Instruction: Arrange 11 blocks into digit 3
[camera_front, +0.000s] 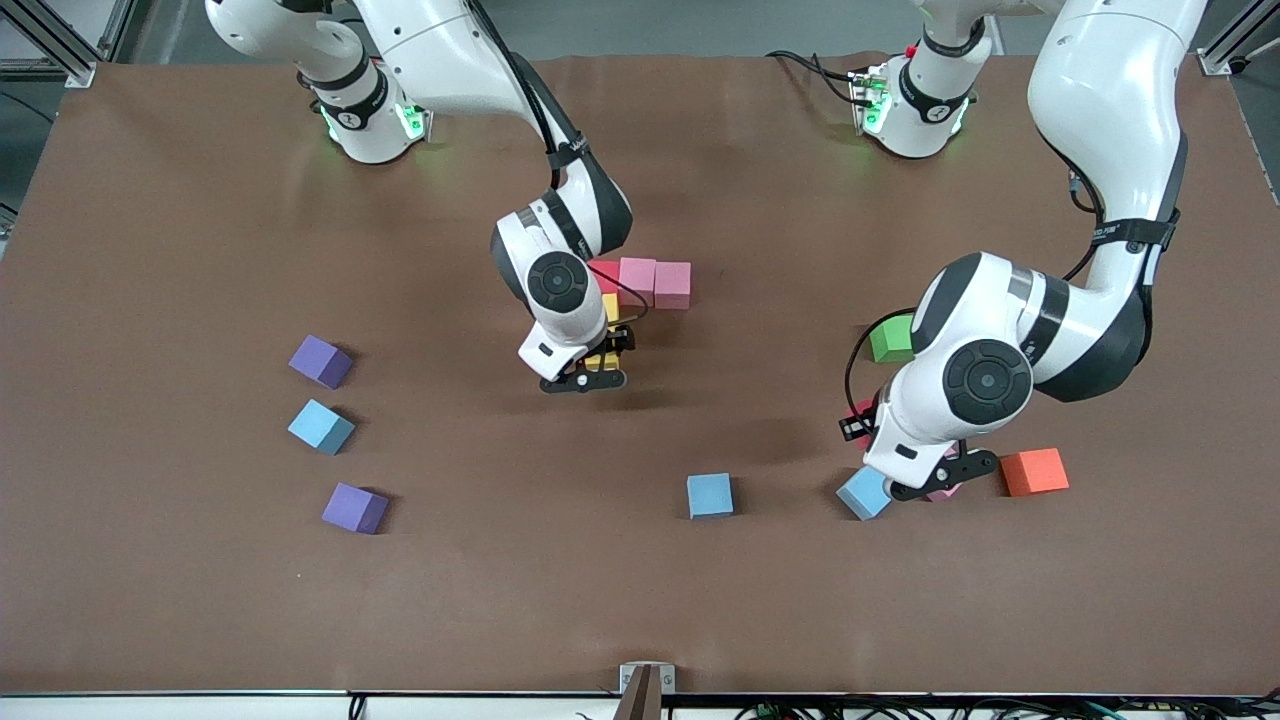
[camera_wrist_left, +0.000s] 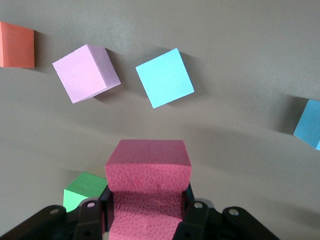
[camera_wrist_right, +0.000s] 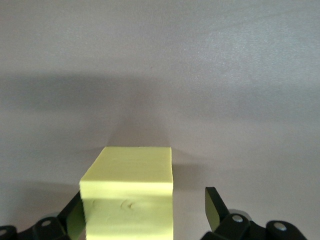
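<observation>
Between right pincer (camera_wrist_right: 145, 210) open fingers: matte foam yellow cube (camera_wrist_right: 131, 197), seemingly released.

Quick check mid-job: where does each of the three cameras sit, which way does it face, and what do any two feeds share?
Front: high across the table, facing both arms' bases; shows both arms.
Left wrist: above the held red block in the left gripper, facing the pink block and orange block.
Right wrist: faces the yellow block between the right gripper's open fingers.
Shared: orange block.

Yellow block (camera_wrist_right: 131, 192) sits between the right tool's (camera_wrist_right: 145, 212) parted fingers
</observation>
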